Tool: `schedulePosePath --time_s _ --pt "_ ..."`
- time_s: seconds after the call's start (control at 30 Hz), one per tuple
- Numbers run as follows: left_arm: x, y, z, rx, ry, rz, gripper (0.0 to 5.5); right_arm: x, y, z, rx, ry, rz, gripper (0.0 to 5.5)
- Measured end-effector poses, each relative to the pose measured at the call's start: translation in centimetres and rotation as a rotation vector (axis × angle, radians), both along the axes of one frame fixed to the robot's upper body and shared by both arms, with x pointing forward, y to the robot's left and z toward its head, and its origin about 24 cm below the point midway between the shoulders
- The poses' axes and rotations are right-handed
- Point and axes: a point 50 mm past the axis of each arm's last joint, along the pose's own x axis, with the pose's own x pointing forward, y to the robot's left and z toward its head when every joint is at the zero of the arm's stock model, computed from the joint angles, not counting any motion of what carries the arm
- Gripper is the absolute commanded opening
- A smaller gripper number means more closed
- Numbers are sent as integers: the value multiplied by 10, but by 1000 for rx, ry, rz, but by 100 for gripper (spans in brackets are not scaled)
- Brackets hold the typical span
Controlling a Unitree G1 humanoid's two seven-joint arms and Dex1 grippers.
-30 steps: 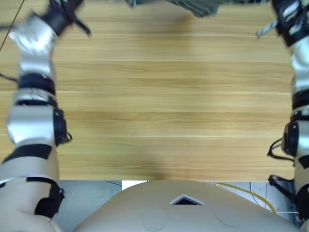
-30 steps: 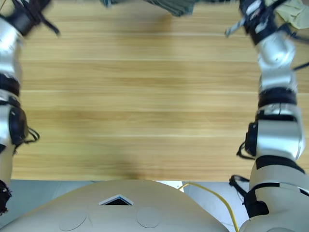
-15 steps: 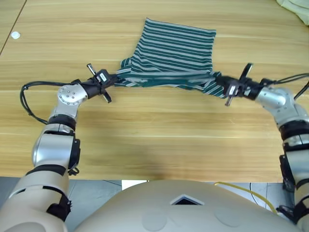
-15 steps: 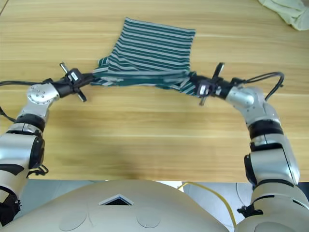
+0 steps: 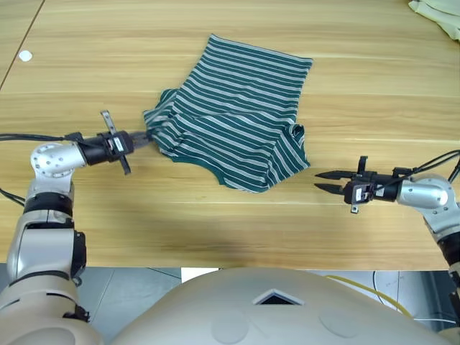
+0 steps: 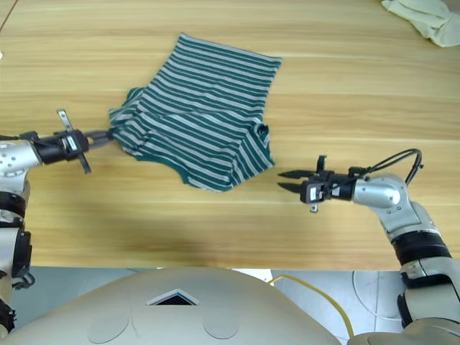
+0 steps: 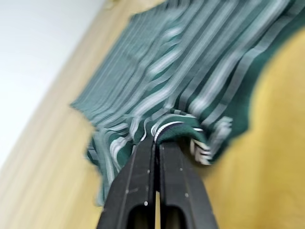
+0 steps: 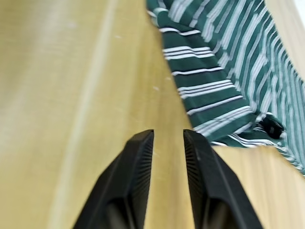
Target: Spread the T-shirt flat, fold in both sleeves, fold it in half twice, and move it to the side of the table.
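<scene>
Logged dark green, white-striped fabric T-shirt (image 5: 237, 108) near centre of light wooden surface (image 5: 215, 223); rumpled, neckline at near side, not flat. Found left gripper (image 5: 146, 137) at shirt's 9 o'clock, fingers (image 7: 143, 176) pinched fully together on a bunched sleeve edge. Found right gripper (image 5: 321, 181) at shirt's 4 o'clock, apart from the cloth, fingers (image 8: 138, 162) parted by a modest gap, gripping nothing. Noted pale crumpled cloth (image 5: 437, 10) far off at 1 o'clock.

Judged risks:
- dragging the whole garment instead of spreading it, through pulling from 9 o'clock alone
- losing the sleeve, through so thin a pinch
- locking in a fold, through catching two layers on a regrasp at 4 o'clock

Read no brand, label or writing anywhere.
</scene>
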Motion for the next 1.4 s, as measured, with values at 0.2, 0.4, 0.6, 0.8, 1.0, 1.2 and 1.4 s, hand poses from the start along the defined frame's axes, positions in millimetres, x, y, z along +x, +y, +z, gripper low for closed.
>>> schedulePosePath --time_s 0.2,0.4,0.6,0.8,1.0,1.2,1.4 --pt "-29 -24 -26 65 68 -181 0 -31 23 11 155 66 128 279" --pt "-34 -23 -23 97 59 -199 0 -1 34 35 288 -92 13 387" --pt "-30 -8 -15 141 50 -127 0 45 65 21 263 -232 -134 489" --pt "-32 -15 -16 116 53 -158 108 67 99 -4 205 -254 -148 540" --pt "-32 -20 -16 83 45 -153 152 68 93 -7 167 -258 -143 540" --pt "-35 -22 -13 31 26 -158 152 61 80 -11 138 -256 -152 540" --pt "-37 -40 42 -429 -75 -221 152 56 67 -20 78 -262 -137 540"
